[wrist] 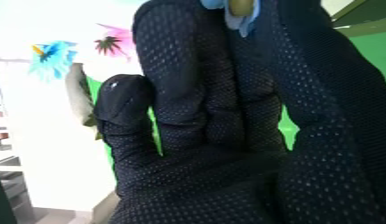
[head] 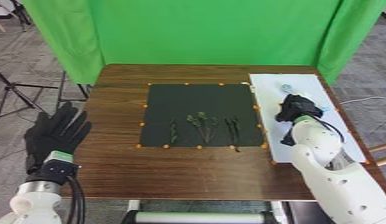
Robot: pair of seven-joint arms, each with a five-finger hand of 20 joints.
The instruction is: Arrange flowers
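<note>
Head view: the robot's right hand (head: 299,106) is over the white sheet (head: 268,111), which lies to the right of the black mat (head: 197,100), and just beyond this hand there is a pale blue flower (head: 287,88). I judge that the step in hand is the choosing and taking of a flower from the sheet. The next move, I think, asks to close on one bloom softly, to lift it, and to bring it across to the mat, near the upper ends of the stems. The petals could bend if the hand presses too much.

In the right wrist view the right hand has its fingers extended and mostly close side by side. Bluish petals (wrist: 241,22) show near their tips, but I cannot tell if they are pinched. The left hand (head: 58,131), well to the left of the mat, is flat and a little spread, holding nothing.

About the looks: a bright blue flower (wrist: 54,57) has a yellow middle, and a pink flower (wrist: 112,44) has a dark one, with thin petals around. On the near part of the mat lie a thin green stem (head: 173,131), leafy stems (head: 204,125) which fan out, and darker, narrow stems (head: 233,131), reaching over the mat's near edge.
</note>
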